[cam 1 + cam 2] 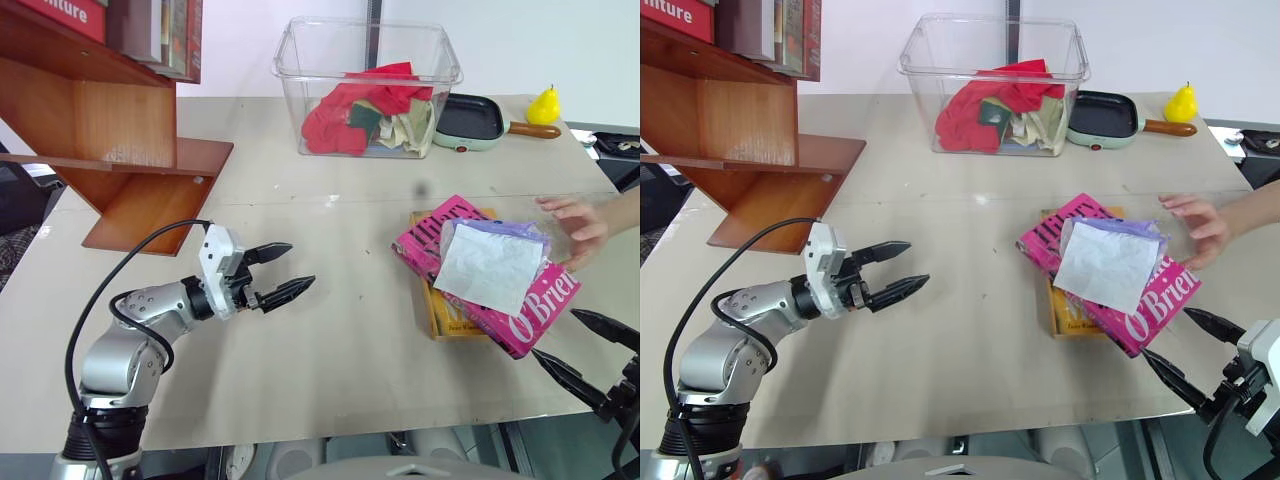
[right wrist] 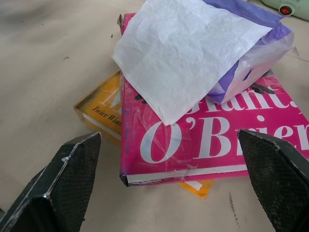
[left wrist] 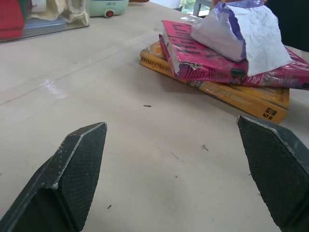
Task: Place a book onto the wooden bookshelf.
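Books lie stacked on the counter (image 1: 330, 330) in the left eye view: the pink hardback book (image 1: 530, 310) sits crosswise on top of a flat yellow book (image 1: 447, 318), right of centre. A crumpled white-and-purple plastic bag (image 1: 492, 262) rests on the pink cover, and a person's hand (image 1: 575, 222) is just to the right of the bag. The wooden bookshelf (image 1: 110, 140) stands at the far left, well apart from the book, w/ red books upright on its upper board. Left gripper (image 1: 277, 275) hovers over bare counter btwn shelf and books, jaws spread open, holding nothing. Right gripper (image 1: 588, 352) sits low at the near right, just beside the pink book's near end, jaws also open and empty. At the back: a clear bin (image 1: 365, 85) of cloths, a small green pan (image 1: 470, 122), a yellow pear (image 1: 543, 105).

Right eye view gives the same layout; nothing to add.

Left wrist view: both black fingers (image 3: 72, 176) frame bare counter, wide apart; the book stack lies ahead, pink over yellow, bag on top.

Right wrist view: fingers (image 2: 63, 181) wide apart, the pink book's "O'Brien" lettering close btwn them, yellow book peeking from under, bag covering the far half of the cover.
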